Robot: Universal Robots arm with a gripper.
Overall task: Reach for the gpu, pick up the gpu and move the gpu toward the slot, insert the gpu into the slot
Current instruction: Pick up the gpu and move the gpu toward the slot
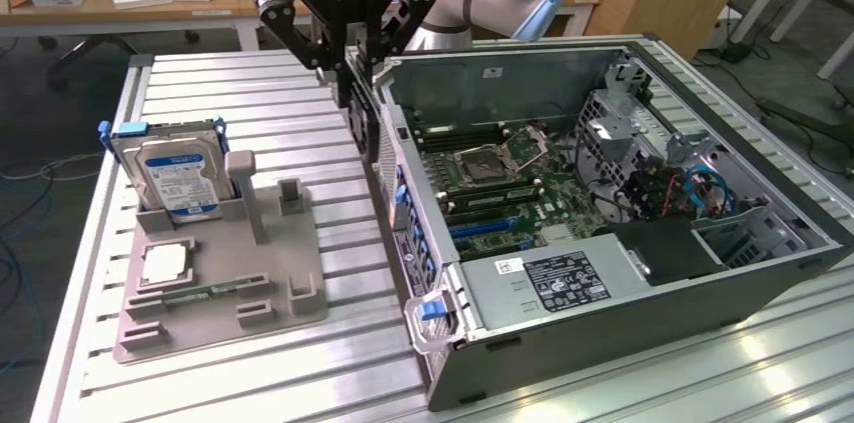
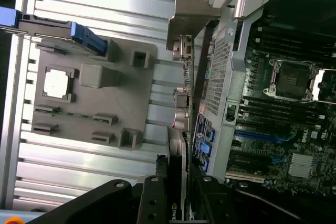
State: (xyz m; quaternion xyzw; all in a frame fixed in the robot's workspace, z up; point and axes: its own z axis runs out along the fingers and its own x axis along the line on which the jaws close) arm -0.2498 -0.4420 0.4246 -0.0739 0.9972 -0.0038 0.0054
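The gripper (image 1: pixel 350 71) hangs over the edge of the open computer case (image 1: pixel 747 273); its black fingers (image 1: pixel 318 51) are pinched on the top edge of the graphics card (image 1: pixel 358 118), one on each flat face. The graphics card hangs straight down from the fingers, upright and thin-edge-on in the exterior view; in the wrist view it runs away from the gripper (image 2: pixel 178 195) as a narrow strip, with its row of ports (image 2: pixel 181 103) and its silver end bracket (image 2: pixel 190 17) at the far end. The card sits just beside the case's perforated rear wall (image 2: pixel 216 74), on the outer side of it; whether the two touch I cannot tell.

The slot (image 1: pixel 483 227) lies below the gripper and off to the exterior view's right, a long blue strip on the green motherboard (image 1: pixel 561 193) inside the case; it is apart from the card, with the rear wall between them. The square silver processor socket (image 1: pixel 481 163) sits farther from the gripper than the slot does.

On the other side of the gripper, to the exterior view's left and lower, a grey tray (image 1: pixel 274 273) rests on the ribbed metal table (image 1: pixel 254 103); a hard drive (image 1: pixel 171 171) stands upright in it, and a square chip (image 1: pixel 163 263) lies flat farther from the gripper.
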